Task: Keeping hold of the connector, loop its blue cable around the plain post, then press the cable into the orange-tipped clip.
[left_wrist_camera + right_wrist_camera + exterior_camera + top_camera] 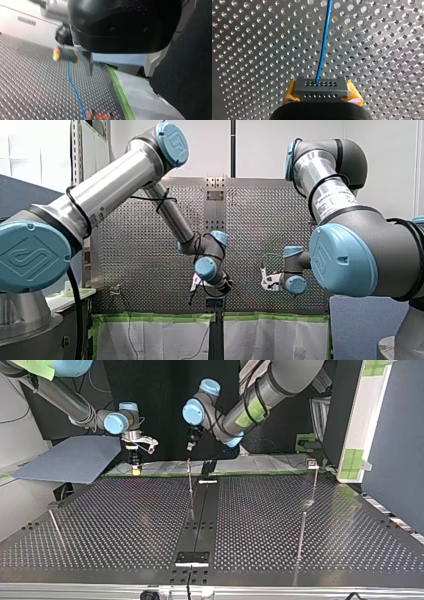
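In the right wrist view my right gripper [321, 97] is shut on a grey connector [321, 87], which sits between its yellow pads [288, 94]. The blue cable [323, 45] leaves the connector and runs ahead over the perforated table. In the left wrist view the same blue cable [74, 87] lies on the table, from my right gripper [65, 53] to an orange-tipped clip [100, 116]. Whether it sits in the clip is too blurred to tell. My left gripper [120, 74] hangs open above the table's edge, beside the cable, with nothing between its metal fingers [88, 62].
Thin metal posts stand on the table in the top view: one in the middle [190, 487], two at the right [302, 532], one at the left [55, 527]. A black strip [200, 520] runs down the table's centre. Green tape [120, 92] lines the table edge.
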Tool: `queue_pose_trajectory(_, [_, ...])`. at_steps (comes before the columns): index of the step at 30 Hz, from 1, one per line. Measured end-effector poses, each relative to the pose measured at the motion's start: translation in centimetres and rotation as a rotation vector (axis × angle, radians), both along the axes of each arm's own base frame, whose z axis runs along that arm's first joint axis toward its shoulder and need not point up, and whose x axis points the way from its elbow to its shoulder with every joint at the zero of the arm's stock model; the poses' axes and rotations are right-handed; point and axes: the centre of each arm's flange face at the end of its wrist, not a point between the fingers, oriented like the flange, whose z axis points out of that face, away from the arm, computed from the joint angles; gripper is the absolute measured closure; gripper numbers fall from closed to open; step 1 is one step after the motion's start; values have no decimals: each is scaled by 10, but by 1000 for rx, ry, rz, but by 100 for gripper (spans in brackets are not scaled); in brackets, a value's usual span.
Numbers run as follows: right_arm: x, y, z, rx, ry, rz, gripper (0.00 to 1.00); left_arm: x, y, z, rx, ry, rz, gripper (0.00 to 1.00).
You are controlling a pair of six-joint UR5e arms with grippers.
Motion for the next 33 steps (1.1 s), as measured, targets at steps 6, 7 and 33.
queue_pose_trajectory(6, [0, 0, 0, 0, 0, 0, 100, -28, -5, 19, -29, -24, 10, 0])
queue_pose_trajectory(7, [0, 0, 0, -1, 0, 0, 100, -31, -4, 23, -42, -29, 15, 0])
queue_pose_trajectory(33, [-3, 1, -2, 23, 7, -3, 100, -80, 50, 88, -171, -94, 110, 0])
